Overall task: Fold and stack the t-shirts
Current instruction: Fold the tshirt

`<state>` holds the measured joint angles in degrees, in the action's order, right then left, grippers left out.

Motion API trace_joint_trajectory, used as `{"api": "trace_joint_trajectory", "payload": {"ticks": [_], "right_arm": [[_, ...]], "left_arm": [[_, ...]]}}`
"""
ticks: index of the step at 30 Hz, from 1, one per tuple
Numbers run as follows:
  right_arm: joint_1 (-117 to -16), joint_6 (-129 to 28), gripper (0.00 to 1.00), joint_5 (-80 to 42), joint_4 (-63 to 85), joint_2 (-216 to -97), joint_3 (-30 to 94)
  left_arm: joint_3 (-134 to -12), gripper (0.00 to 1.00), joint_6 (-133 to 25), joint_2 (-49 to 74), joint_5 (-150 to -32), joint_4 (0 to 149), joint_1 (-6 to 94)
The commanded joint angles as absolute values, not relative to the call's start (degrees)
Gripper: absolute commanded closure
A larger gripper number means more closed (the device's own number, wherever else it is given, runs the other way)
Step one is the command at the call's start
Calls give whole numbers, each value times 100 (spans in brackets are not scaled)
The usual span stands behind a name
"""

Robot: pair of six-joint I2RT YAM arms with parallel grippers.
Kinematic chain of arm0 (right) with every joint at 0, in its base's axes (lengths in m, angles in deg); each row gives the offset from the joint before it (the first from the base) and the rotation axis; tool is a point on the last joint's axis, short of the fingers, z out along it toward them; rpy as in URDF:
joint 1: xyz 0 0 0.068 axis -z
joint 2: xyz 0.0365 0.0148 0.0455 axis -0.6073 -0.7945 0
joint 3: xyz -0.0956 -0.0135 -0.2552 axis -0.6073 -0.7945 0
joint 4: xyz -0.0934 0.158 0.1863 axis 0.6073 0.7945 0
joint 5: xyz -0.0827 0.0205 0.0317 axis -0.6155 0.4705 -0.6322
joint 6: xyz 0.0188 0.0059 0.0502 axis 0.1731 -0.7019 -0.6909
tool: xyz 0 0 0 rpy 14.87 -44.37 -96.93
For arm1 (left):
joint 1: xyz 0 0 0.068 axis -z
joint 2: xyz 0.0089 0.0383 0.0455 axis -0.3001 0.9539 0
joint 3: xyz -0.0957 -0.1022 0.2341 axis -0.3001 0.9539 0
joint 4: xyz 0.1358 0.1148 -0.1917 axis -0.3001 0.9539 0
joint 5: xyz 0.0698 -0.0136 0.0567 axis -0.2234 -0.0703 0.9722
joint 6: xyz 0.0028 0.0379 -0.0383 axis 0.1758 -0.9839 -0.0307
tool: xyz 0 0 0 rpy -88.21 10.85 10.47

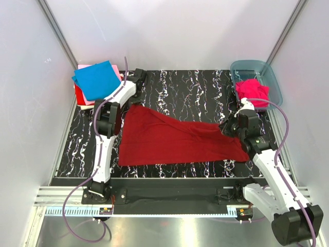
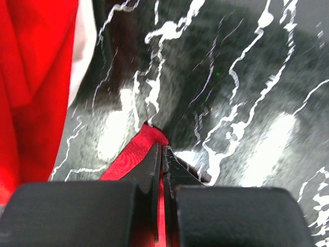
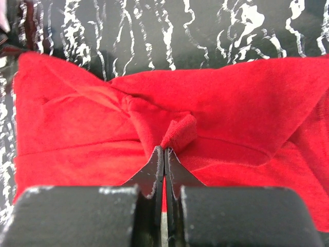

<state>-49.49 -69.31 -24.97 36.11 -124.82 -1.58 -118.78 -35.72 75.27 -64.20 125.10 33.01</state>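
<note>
A large dark red t-shirt (image 1: 169,139) lies spread on the black marbled mat (image 1: 195,87). My left gripper (image 1: 138,81) is at the shirt's far left corner; in the left wrist view its jaws (image 2: 162,146) are shut on a tip of red cloth (image 2: 146,136). At the shirt's right edge my right gripper (image 1: 231,126) is shut (image 3: 164,149) on a small bunched fold (image 3: 181,131) of the shirt (image 3: 77,118). At the back left a folded bright blue t-shirt (image 1: 96,80) tops a stack with pale pink (image 1: 85,67) and red (image 1: 80,98) under it.
A translucent blue-grey tub (image 1: 275,82) at the back right holds a crumpled hot pink t-shirt (image 1: 253,90). In the left wrist view the stack's red (image 2: 31,77) and white (image 2: 82,56) layers lie close on the left. White walls enclose the table.
</note>
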Motion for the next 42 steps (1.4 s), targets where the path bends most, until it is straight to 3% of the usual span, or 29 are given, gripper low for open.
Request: {"api": "trace_joint_trajectory", "payload": {"ticks": [1, 19, 25, 42], "right_arm": [[-4952, -6717, 100, -2919, 3404, -12619, 271], [-4908, -6331, 100, -3429, 3316, -14288, 1634], [-4715, -6102, 100, -3289, 3623, -15457, 2775], [-4108, -6225, 100, -2552, 4098, -16346, 4323]], "left_arm": [[-11667, 100, -3636, 7085, -6523, 12668, 3284], [-10507, 100, -3715, 5390, -6392, 12949, 3557], [-10085, 100, -3777, 4775, -6128, 13178, 3575], [-9311, 100, -3953, 3719, -5864, 13354, 3566]]}}
